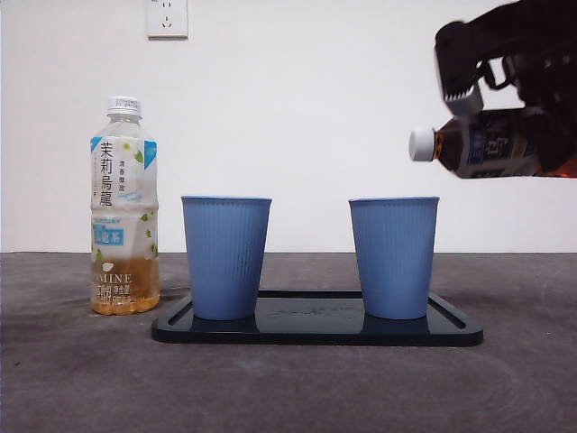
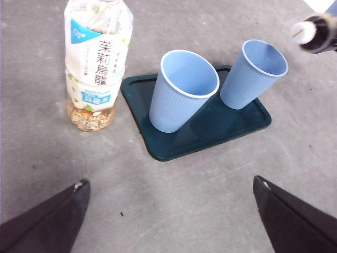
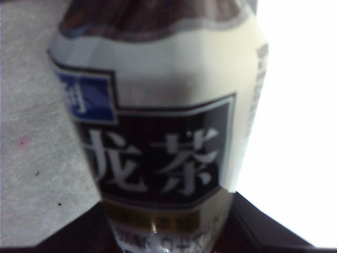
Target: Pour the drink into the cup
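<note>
Grey table (image 1: 81,379), black tray (image 1: 315,329), white wall (image 1: 315,108) behind.

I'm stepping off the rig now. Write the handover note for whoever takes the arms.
Right gripper: shut on the dark tea bottle, held tipped on its side in the air, white cap on, neck above and just right of the right blue cup.
Left gripper: jaws open, holding nothing, hanging over the table short of the black tray.
Both cups, left blue cup included, stand upright on the tray. The jasmine tea bottle stands capped left of it.
Done: bottle lifted and tipped.
Left: no liquid seen pouring; the cap looks closed.
</note>
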Available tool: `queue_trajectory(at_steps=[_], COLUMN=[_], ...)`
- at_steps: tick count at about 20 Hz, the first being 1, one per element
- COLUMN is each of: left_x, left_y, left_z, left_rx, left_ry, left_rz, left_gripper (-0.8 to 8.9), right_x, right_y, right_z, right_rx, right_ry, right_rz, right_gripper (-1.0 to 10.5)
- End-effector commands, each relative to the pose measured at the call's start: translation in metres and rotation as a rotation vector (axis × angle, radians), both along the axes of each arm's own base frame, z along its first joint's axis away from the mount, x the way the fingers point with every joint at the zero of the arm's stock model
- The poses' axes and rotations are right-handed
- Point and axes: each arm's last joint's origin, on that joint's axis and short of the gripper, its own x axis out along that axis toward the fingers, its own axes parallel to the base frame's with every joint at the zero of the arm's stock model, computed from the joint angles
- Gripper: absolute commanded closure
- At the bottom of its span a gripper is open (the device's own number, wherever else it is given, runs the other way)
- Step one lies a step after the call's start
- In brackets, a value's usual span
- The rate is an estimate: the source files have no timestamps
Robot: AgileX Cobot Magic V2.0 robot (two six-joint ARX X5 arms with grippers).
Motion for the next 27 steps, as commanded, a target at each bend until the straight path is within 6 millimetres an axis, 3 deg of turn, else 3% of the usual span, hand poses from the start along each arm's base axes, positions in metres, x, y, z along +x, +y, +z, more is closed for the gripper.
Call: queue_trajectory(at_steps=[1,19,23,27], left_x=[0.0,0.0,0.0,0.0], left_y=[-0.001,-0.001,-0.001,-0.001], left_z=[0.007,0.007,0.007,0.007], left_rx=[0.005,0.005,0.005,0.005], left_ry=[-0.032,-0.032,-0.032,-0.032], left_rz=[-0.014,-0.015,-0.015,-0.014], left_gripper=[3.16,3.16,3.16,3.16], right_x=[0.006,0.008,0.007,-0.003], right_y=[0.007,0.008,0.007,-0.001], right_z=[0.012,0.011,0.02,0.045], right_rx=[-0.017,-0.002,0.198,0.565], right_ry=[-0.063,-0.078,-0.151,-0.234], right_rz=[0.003,-0.019,-0.097,-0.152], right_gripper=[8.3,8.3,8.3,8.3])
